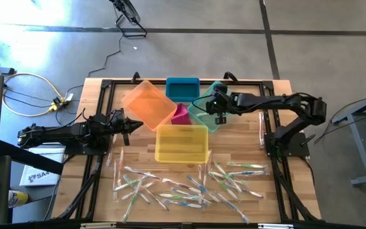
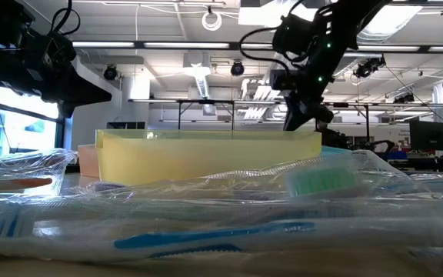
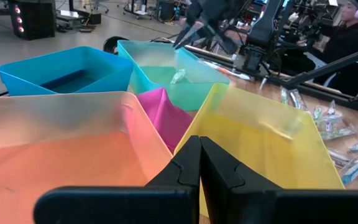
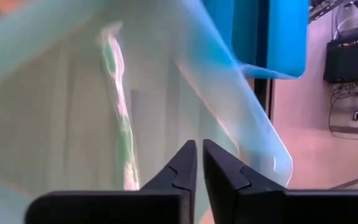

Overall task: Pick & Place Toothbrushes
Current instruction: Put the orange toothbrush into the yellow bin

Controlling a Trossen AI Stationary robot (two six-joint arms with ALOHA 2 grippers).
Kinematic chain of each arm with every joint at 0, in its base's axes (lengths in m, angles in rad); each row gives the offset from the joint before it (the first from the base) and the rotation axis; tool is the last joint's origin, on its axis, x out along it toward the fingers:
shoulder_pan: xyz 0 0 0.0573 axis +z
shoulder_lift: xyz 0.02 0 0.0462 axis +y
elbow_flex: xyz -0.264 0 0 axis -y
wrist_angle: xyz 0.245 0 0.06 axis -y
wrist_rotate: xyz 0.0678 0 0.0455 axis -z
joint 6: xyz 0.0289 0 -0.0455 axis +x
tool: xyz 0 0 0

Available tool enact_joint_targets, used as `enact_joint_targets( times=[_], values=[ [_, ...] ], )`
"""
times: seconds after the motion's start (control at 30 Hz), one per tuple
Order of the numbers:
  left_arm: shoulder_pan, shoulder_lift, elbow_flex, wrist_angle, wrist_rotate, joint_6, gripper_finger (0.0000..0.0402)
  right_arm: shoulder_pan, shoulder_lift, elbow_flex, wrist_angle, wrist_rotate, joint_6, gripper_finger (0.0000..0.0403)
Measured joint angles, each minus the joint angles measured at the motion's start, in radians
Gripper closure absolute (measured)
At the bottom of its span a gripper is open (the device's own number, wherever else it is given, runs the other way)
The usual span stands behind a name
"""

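Wrapped toothbrushes [image 1: 189, 186], thin whitish handles with green and blue accents in clear film, lie scattered across the near half of the wooden table [image 1: 94, 191], most of them nearer the right arm's base than the left's. One more green-accented toothbrush [image 4: 122, 121] lies inside the translucent green plastic bin [image 1: 203, 109] at the far right of the bin cluster, directly under the right gripper [image 1: 220, 114], whose fingers are clenched together on nothing. The next pick likely turns on this: the pile lies well toward the near edge from that gripper, past the translucent yellow bin [image 1: 181, 142], with handles pointing every way. At the left edge, beside the translucent orange bin [image 1: 149, 104], the left gripper [image 1: 127, 124] waits, also closed and empty.
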Motion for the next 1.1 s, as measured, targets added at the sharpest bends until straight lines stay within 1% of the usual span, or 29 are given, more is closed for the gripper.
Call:
enact_joint_targets(
  times=[0.13, 0.3, 0.6, 0.73, 0.8, 0.87, 0.97, 1.1],
  values=[
    [0.000, 0.000, 0.000, 0.000, 0.000, 0.000, 0.0402, 0.033, -0.043, 0.000, -0.017, 0.000, 0.155, 0.0397],
    [0.000, 0.000, 0.000, 0.000, 0.000, 0.000, 0.0402, 0.075, -0.124, 0.000, -0.065, 0.000, 0.388, 0.0400],
    [0.000, 0.000, 0.000, 0.000, 0.000, 0.000, 0.0402, 0.151, -0.327, 0.000, -0.155, -0.004, 0.827, 0.0400],
    [0.000, 0.000, 0.000, 0.000, 0.000, 0.000, 0.0402, 0.170, -0.408, 0.000, -0.231, -0.008, 1.009, 0.0399],
    [0.000, 0.000, 0.000, 0.000, 0.000, 0.000, 0.0402, 0.182, -0.440, 0.000, -0.274, -0.016, 1.070, 0.0400],
    [0.000, 0.000, 0.000, 0.000, 0.000, 0.000, 0.0402, 0.192, -0.466, 0.000, -0.311, -0.049, 1.105, 0.0400],
    [0.000, 0.000, 0.000, 0.000, 0.000, 0.000, 0.0402, 0.206, -0.482, 0.000, -0.326, -0.133, 1.131, 0.0397],
    [0.000, 0.000, 0.000, 0.000, 0.000, 0.000, 0.0402, 0.216, -0.482, 0.000, -0.328, -0.248, 1.123, 0.0397]
  ],
)
